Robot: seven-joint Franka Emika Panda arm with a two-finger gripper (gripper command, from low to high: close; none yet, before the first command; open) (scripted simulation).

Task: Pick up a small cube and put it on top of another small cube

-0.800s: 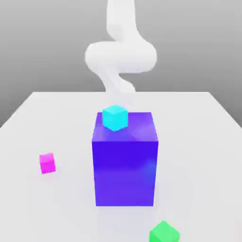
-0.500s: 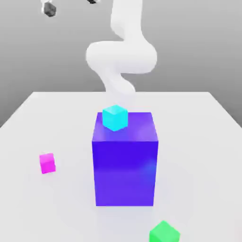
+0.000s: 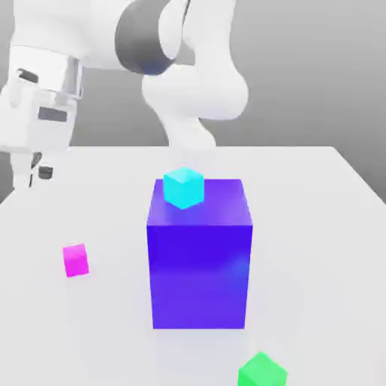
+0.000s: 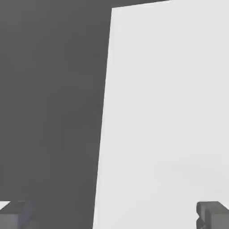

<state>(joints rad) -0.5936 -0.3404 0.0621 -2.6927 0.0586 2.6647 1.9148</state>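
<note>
Magenta-pink and glossy, the one small cube (image 3: 75,260) to be lifted sits alone on the white surface (image 3: 317,226), toward the exterior view's left and well apart from everything else. It is plain-faced, with a brighter top and a slightly darker side. Three small cubes can be counted in all: this pink one, one green cube (image 3: 261,370) at the near edge toward the exterior view's right, and one cyan cube (image 3: 184,187). The cyan cube rests on the top far-left corner of the single big blue block (image 3: 199,260), which stands upright in the middle of the surface, between the pink and green cubes. One white arm (image 3: 188,83) rises behind the block and bends across to the exterior view's left. Its claw (image 3: 30,170) hangs above the far left part of the surface, higher than the pink cube, its fingers (image 4: 214,214) spread wide and holding nothing.
</note>
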